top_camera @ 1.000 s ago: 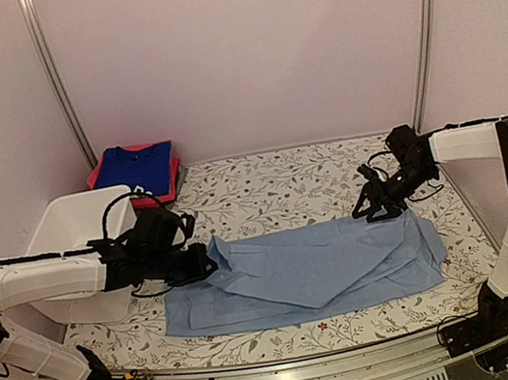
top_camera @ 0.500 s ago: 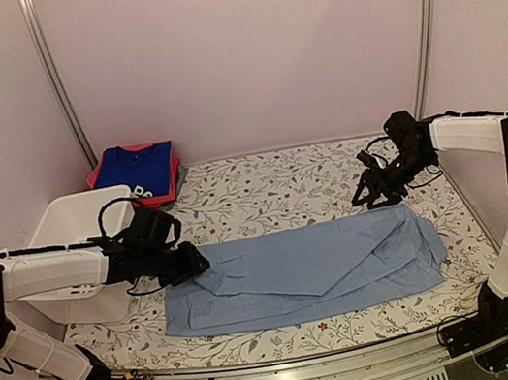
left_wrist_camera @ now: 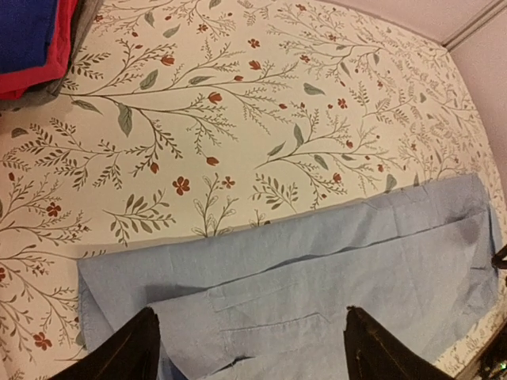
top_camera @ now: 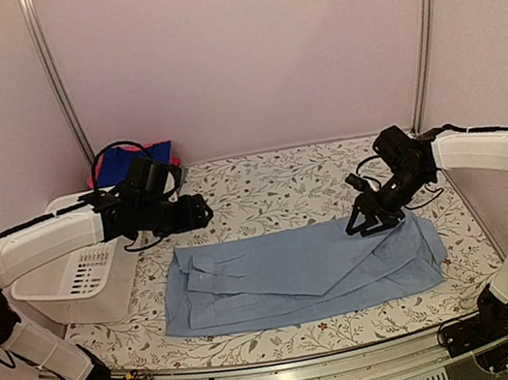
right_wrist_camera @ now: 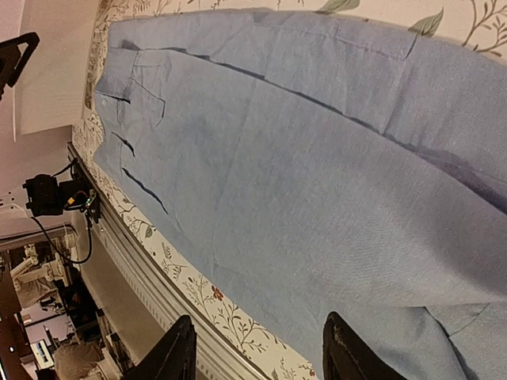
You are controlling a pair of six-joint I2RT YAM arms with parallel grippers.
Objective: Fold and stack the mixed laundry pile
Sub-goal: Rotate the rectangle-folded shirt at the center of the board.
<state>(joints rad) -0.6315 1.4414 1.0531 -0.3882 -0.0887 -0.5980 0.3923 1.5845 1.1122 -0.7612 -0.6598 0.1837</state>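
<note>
A white basket (top_camera: 81, 278) stands at the desk's (top_camera: 273, 187) 9 o'clock, with folded blue and red garments (top_camera: 131, 160) at 10. The left hand (top_camera: 199, 211), wide open and empty, hovers at 11 o'clock of the flat pale-blue shirt (top_camera: 299, 276). The right hand (top_camera: 360, 222), part open and empty, is at the shirt's 2 o'clock edge.

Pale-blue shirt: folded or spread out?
Partly folded: the pale-blue shirt lies flat as a long band, edges turned inward in overlapping layers.
</note>
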